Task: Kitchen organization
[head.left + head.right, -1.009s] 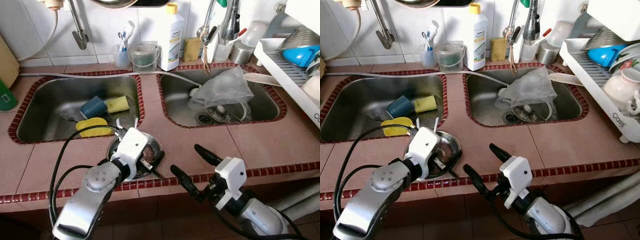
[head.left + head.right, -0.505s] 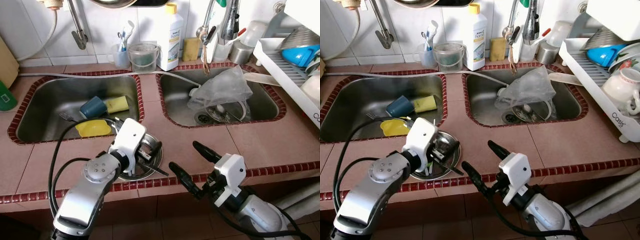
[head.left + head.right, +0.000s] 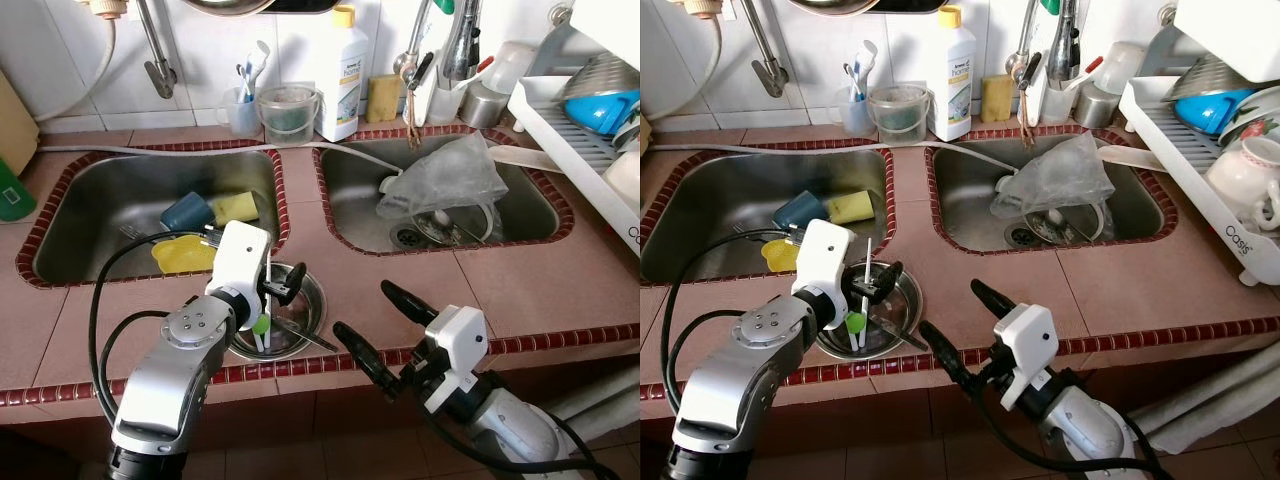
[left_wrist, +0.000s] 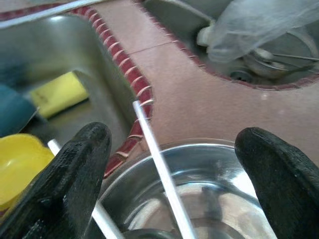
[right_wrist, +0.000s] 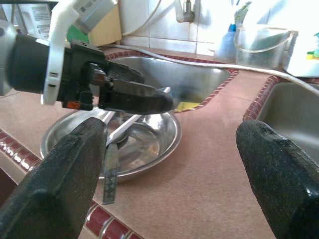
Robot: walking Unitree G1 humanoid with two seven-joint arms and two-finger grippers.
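**Our left gripper over the steel bowl on the counter**

We held our left gripper (image 3: 872, 287) just above the steel bowl (image 3: 902, 285), which stood on the tiled counter (image 3: 970, 265) between the two sinks, near the front edge. The fingers were apart and held nothing. Inside the bowl lay white sticks (image 4: 159, 172), one with a green end (image 3: 854, 322), and a knife (image 5: 109, 174) leaned over the rim toward us.

Our right gripper (image 3: 368, 325) hung in front of the counter edge, just beside the bowl, its fingers spread wide and empty.

In the left sink (image 3: 110, 190) were a blue cup (image 3: 186, 212), a yellow sponge (image 3: 238, 207) and a yellow lid (image 3: 180, 255). In the right sink (image 3: 520, 195) a plastic bag (image 3: 445, 175) covered some dishes. Behind the sinks stood a white bottle (image 3: 340, 75), and a dish rack (image 3: 1200, 150) stood on the right.
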